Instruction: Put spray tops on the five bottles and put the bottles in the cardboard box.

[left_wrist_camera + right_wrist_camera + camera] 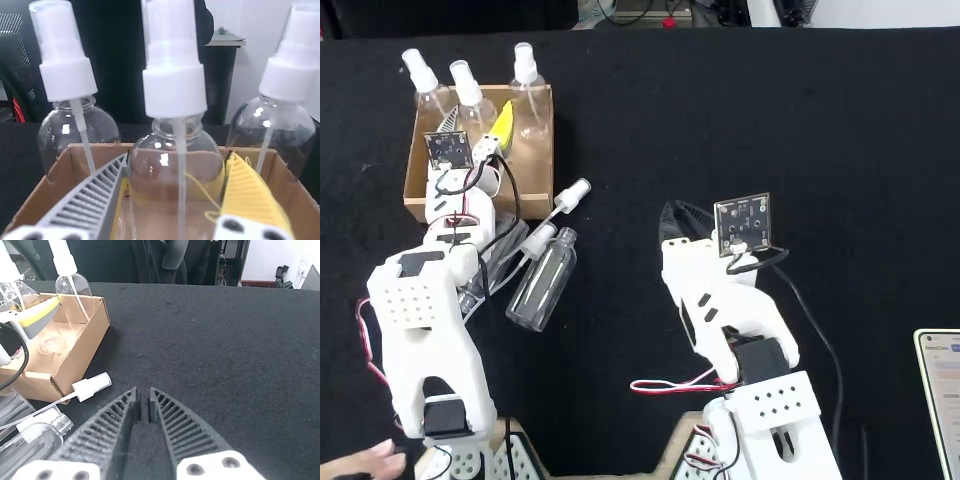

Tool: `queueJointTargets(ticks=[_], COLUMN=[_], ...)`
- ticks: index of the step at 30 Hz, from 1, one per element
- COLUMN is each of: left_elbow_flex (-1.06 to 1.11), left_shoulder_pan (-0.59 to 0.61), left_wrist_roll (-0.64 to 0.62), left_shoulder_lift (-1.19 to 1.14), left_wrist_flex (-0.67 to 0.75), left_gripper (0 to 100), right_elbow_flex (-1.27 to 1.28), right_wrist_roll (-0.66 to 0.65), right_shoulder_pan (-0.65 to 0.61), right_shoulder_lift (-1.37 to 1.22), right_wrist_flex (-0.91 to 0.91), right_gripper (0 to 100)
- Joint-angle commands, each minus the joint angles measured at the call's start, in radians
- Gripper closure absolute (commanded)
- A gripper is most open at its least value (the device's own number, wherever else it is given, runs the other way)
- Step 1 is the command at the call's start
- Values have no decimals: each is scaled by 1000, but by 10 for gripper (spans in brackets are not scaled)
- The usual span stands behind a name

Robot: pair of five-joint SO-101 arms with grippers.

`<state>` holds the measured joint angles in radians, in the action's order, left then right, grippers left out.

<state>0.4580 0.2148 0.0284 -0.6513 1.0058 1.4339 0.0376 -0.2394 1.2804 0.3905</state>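
Clear plastic bottle with a white spray top [171,150] stands mid-frame in the brown cardboard box [65,162], between two capped neighbour bottles [75,130]. The left gripper [177,162] appears clamped on its sides. Best to loosen gently, then lift straight up, sparing the neighbours. The right gripper [143,402] sits closed and empty, low centre.

Three bottles [530,100] stood in cardboard box [532,165] at far left, fourth bottle [542,280] lay nearer on table [770,120], spray top [570,195] between.
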Motion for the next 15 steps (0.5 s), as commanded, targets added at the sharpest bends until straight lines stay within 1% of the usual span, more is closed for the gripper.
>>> queueJointTargets(ticks=[1, 8, 15], left_elbow_flex=[-2, 128, 171], left_shoulder_pan=[19, 12, 27], left_wrist_roll=[0, -2, 2], left_shoulder_lift=[37, 199, 207], left_wrist_flex=[-14, -17, -17], left_gripper=[711, 711, 707], right_elbow_flex=[-7, -7, -7], right_wrist_roll=[-8, -8, -8], right_shoulder_pan=[14, 14, 14], right_shoulder_lift=[35, 35, 35], right_wrist_flex=[-32, -32, -32], right_gripper=[964, 964, 964])
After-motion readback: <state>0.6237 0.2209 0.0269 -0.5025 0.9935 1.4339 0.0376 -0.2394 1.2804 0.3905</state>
